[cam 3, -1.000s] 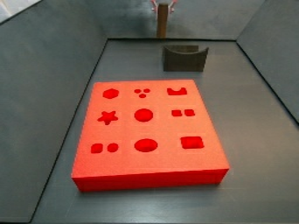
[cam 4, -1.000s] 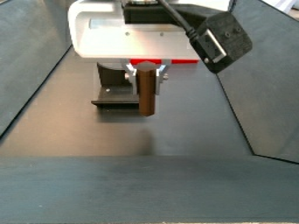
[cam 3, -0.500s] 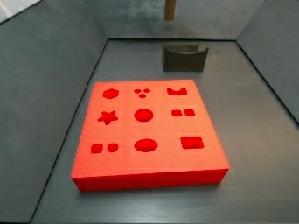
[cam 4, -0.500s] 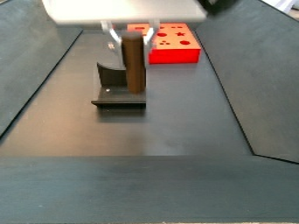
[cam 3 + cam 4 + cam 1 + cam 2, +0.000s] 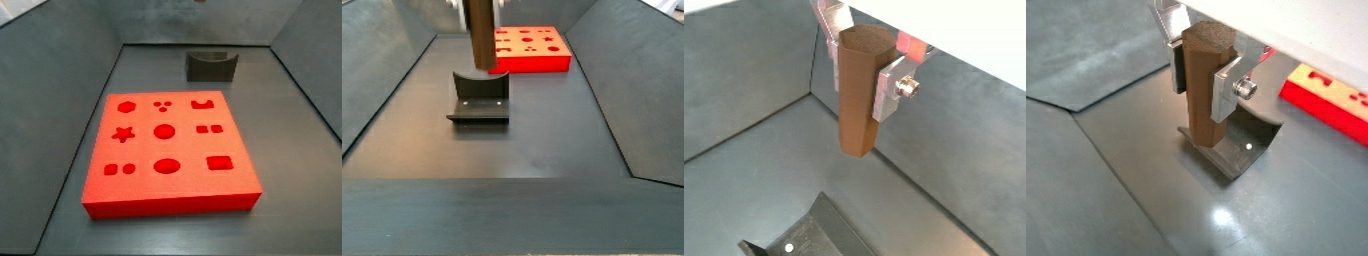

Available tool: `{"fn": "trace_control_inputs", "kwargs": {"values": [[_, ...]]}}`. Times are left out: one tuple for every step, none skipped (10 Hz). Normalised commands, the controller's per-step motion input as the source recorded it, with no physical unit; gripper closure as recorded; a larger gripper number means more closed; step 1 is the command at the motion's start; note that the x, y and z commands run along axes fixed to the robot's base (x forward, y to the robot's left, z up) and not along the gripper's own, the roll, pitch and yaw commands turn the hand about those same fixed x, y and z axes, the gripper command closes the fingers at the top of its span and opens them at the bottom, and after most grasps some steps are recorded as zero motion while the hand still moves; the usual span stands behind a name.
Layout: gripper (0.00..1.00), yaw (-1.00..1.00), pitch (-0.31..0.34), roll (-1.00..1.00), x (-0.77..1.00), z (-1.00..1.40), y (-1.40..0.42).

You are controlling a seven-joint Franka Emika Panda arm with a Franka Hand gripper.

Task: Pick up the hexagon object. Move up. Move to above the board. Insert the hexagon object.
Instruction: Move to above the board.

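Since a second ago your gripper (image 5: 866,62) has climbed, clamping the hexagon object (image 5: 858,92); misalignment could jam it against the board (image 5: 529,49) at 12 o'clock.

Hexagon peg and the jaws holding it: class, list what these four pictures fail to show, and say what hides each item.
- The gripper: mostly out of frame in both side views; one shows only the board and the fixture.
- The hexagon object: its top is cut off by the frame edge in a side view.
- The board's holes: mostly cut off in a wrist view.
- The object's hexagonal cross-section: not discernible in either side view.
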Motion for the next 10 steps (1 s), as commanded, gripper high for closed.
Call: {"fn": "trace_control_inputs", "kwargs": {"values": [[1.0,0.03,0.111,0.07,0.04,0.4,-0.01],[1.0,0.03,0.108,0.07,0.03,0.18,-0.01],[1.0,-0.36,0.14,0.03,-0.24,0.23,-1.0],[1.0,-0.34,0.123,0.03,-0.24,0.23,-1.0],[1.0,-0.22,0.037,0.07,-0.25,0.24,-1.0],[1.0,-0.09,-0.019,0.02,-0.26,0.23,-1.0],[1.0,-0.05,-0.02,0.03,-0.25,0.23,-1.0],[1.0,-0.02,-0.006,0.04,-0.25,0.23,-1.0],[1.0,-0.01,0.006,0.04,-0.26,0.23,-1.0],[1.0,0.0,0.006,0.05,-0.26,0.24,-1.0]]}}
